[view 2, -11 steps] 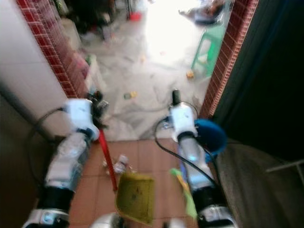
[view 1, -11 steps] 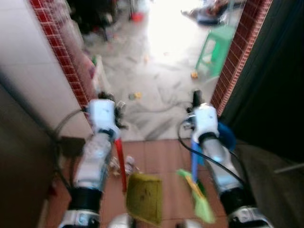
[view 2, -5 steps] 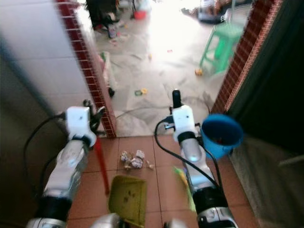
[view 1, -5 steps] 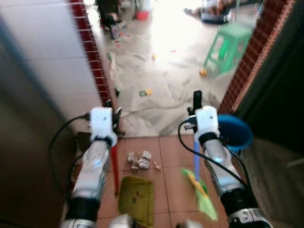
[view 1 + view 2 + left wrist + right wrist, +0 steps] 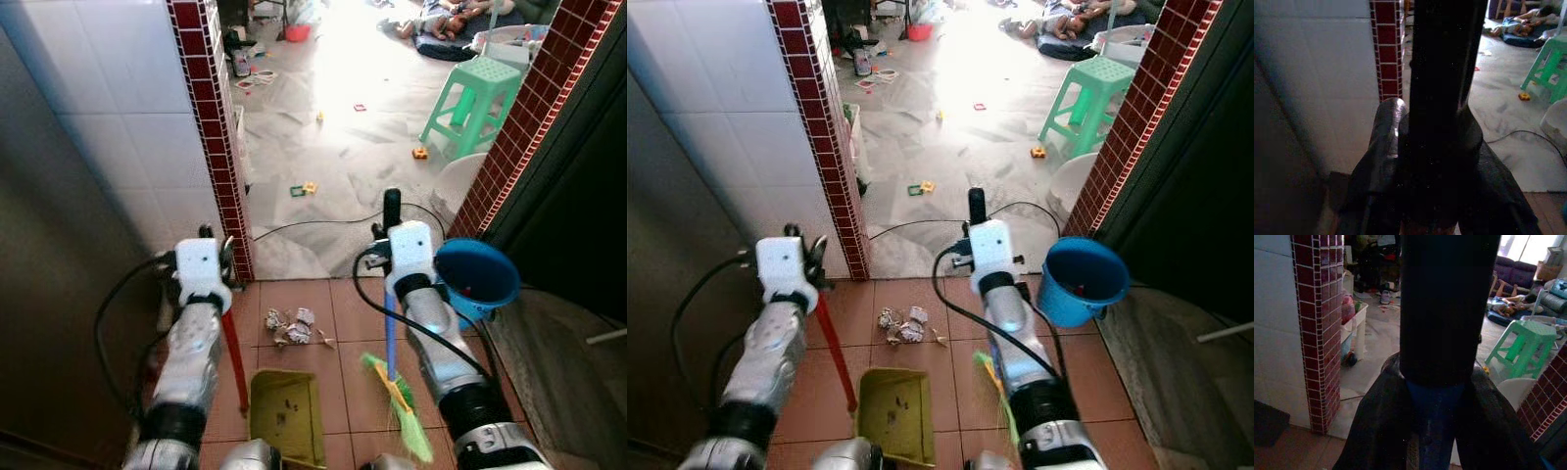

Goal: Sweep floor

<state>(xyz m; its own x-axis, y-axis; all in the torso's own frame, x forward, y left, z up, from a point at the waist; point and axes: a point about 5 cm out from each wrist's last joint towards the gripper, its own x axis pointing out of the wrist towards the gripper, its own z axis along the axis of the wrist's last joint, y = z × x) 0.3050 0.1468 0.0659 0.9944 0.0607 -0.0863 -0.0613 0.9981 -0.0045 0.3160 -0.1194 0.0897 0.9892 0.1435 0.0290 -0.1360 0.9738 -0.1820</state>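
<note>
My left gripper (image 5: 214, 257) is shut on the red handle (image 5: 233, 352) of a yellow-green dustpan (image 5: 284, 416), which rests on the brown tiles near my feet. My right gripper (image 5: 394, 220) is shut on the blue handle (image 5: 389, 333) of a broom with green bristles (image 5: 404, 419) that touch the floor to the right of the pan. A small pile of crumpled paper (image 5: 293, 328) lies on the tiles just beyond the dustpan, between the two arms. In each wrist view the dark fingers (image 5: 1380, 147) (image 5: 1376, 431) close around the handle.
A red brick pillar (image 5: 211, 127) and a white tiled wall stand on the left, and a brick wall edge (image 5: 519, 127) on the right. A blue bucket (image 5: 477, 279) sits by my right arm. Beyond are a grey floor with a cable (image 5: 323, 223), small toys, a white basin (image 5: 453, 181), a green stool (image 5: 478, 98) and a person lying far back (image 5: 441, 12).
The whole view has shifted and sharpened as the camera moved; the paper pile and the blue bucket have become clearer. Both grippers keep their hold on the handles.
</note>
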